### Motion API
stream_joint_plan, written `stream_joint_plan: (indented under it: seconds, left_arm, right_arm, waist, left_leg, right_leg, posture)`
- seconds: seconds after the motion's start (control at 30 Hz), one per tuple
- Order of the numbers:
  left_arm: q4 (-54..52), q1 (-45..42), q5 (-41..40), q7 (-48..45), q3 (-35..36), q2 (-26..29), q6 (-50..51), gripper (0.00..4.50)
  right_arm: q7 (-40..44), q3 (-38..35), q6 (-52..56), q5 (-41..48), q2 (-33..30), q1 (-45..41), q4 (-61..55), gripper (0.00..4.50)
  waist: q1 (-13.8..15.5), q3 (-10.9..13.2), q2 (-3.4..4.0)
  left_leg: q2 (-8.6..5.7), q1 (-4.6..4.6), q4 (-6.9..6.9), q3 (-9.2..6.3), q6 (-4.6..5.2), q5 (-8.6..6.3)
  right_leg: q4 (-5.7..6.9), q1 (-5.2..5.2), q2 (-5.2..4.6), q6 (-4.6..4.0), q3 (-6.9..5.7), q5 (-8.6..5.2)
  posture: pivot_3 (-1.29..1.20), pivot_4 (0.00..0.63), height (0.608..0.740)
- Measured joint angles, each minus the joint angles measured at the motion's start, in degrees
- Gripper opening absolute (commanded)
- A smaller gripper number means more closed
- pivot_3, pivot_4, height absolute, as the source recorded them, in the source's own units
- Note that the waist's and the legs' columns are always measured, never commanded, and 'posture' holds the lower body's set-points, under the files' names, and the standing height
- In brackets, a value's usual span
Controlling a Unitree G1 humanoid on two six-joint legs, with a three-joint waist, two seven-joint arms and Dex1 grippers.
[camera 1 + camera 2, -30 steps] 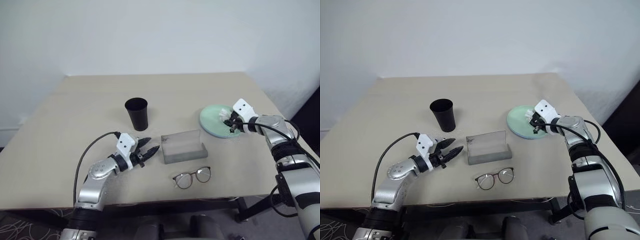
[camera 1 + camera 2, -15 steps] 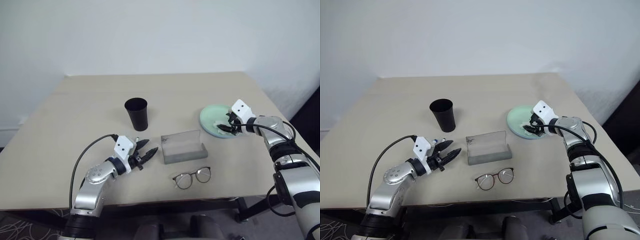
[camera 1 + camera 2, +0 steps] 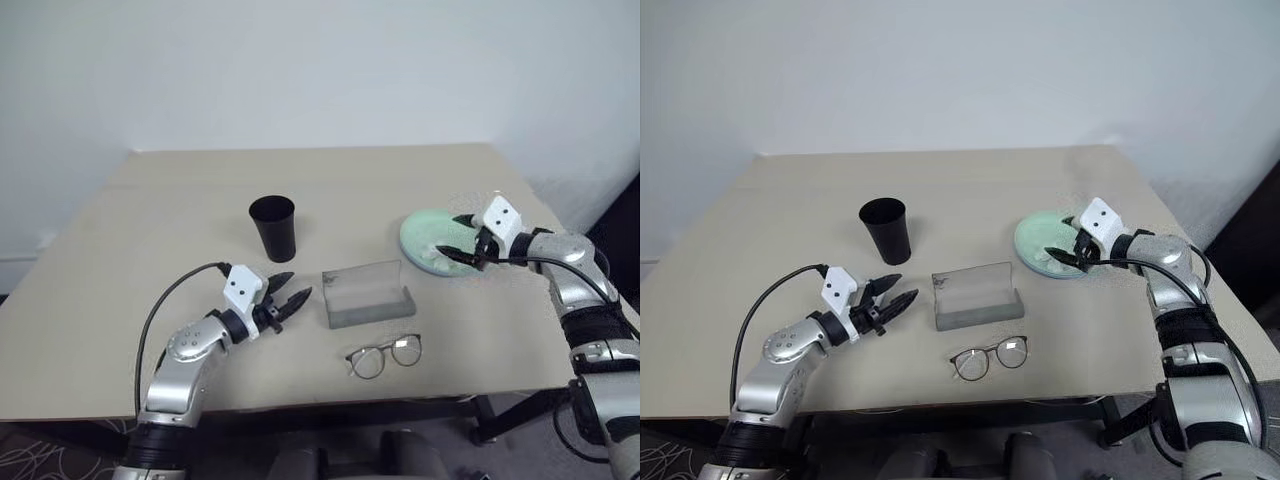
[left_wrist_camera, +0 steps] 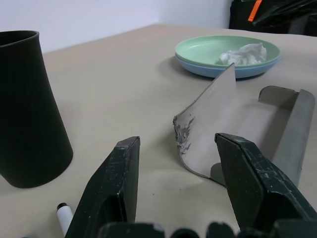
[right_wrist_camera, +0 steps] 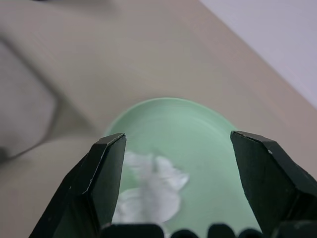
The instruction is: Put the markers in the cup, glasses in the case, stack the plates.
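The mint green plate (image 3: 425, 232) rests on the light blue plate (image 4: 233, 70) at the right of the table, with a crumpled white wad (image 5: 148, 191) lying in it. My right gripper (image 3: 452, 235) hovers just above that plate, open and empty. The black cup (image 3: 273, 228) stands upright left of centre. The grey case (image 3: 367, 293) lies open in the middle, and the glasses (image 3: 384, 355) lie in front of it near the table edge. My left gripper (image 3: 293, 288) is open and empty, between the cup and the case. One marker (image 4: 63, 215) lies by the cup's base.
The tan table (image 3: 180, 200) has wide bare room at the back and on the left. Its front edge runs just in front of the glasses. A white wall stands behind the table.
My right gripper opened, let go of the white wad onto the green plate, and drew up and back from it. The left gripper has stayed put.
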Motion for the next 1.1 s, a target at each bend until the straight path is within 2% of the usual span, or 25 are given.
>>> stream_joint_plan:
  seconds: [0.17,0.3,0.43,0.57,0.77,0.87,1.1]
  left_arm:
    - [0.7,-0.59,-0.19,-2.07,0.09,1.61,0.3,2.52]
    - [1.36,-2.22,-0.7,-4.41,0.16,3.12,1.34,2.52]
    - [0.46,-3.76,-4.84,-8.94,-0.12,4.51,5.92,2.52]
    - [-2.58,-7.57,-9.32,-16.05,-3.13,7.09,13.05,2.52]
    - [-3.21,-16.24,-11.11,-22.87,-9.5,7.77,20.06,2.52]
    - [-2.18,-21.48,-9.48,-26.68,-15.34,7.66,21.42,2.52]
    - [3.69,-27.5,-2.52,-31.9,-26.19,5.98,20.87,2.52]
  right_arm:
    - [8.24,-0.21,7.07,6.53,-2.55,7.22,-14.44,3.64]
    - [12.44,-0.13,11.44,9.38,-3.91,10.36,-19.81,3.64]
    - [15.52,0.25,14.12,10.97,-4.71,11.44,-22.72,3.64]
    - [14.68,1.19,14.0,10.0,-4.77,11.19,-20.61,3.64]
    - [11.55,1.63,11.58,7.76,-3.46,10.41,-14.23,3.64]
    - [9.15,1.63,9.81,6.49,-2.4,9.59,-11.71,3.64]
    - [6.5,1.1,9.01,7.22,-0.59,11.45,-13.12,3.64]
  waist:
    - [0.11,0.0,0.0]
    - [0.06,0.0,-0.01]
    - [0.08,0.01,-0.02]
    - [0.11,0.01,-0.03]
    - [0.07,0.02,-0.05]
    - [-0.01,0.02,-0.04]
    - [0.15,0.02,-0.05]
  left_leg:
    - [0.03,0.05,0.06,-0.03,-0.01,0.0]
    - [0.04,0.07,0.11,0.04,-0.01,0.0]
    - [0.04,0.08,0.14,0.03,-0.02,0.0]
    - [0.02,0.05,0.2,0.03,-0.02,0.0]
    - [-0.01,0.06,0.26,0.03,0.0,0.04]
    - [-0.04,0.13,0.26,0.03,0.03,0.06]
    - [-0.09,0.28,0.21,-0.17,0.05,0.05]
  right_leg:
    - [0.04,0.06,0.0,0.0,-0.02,-0.01]
    - [0.04,0.06,-0.01,0.0,-0.01,-0.01]
    - [0.08,0.05,-0.01,0.0,-0.02,-0.01]
    - [0.08,0.07,0.0,0.01,-0.01,-0.01]
    - [0.08,0.13,0.02,0.01,0.03,-0.02]
    - [0.08,0.2,0.05,0.02,0.12,-0.02]
    - [0.06,0.39,0.13,0.1,0.24,-0.09]
  posture:
    - [0.0,0.0,0.74]
    - [0.0,0.0,0.74]
    - [0.0,0.0,0.74]
    - [0.0,0.0,0.74]
    - [0.0,0.0,0.74]
    - [0.0,0.0,0.74]
    - [0.0,0.0,0.74]
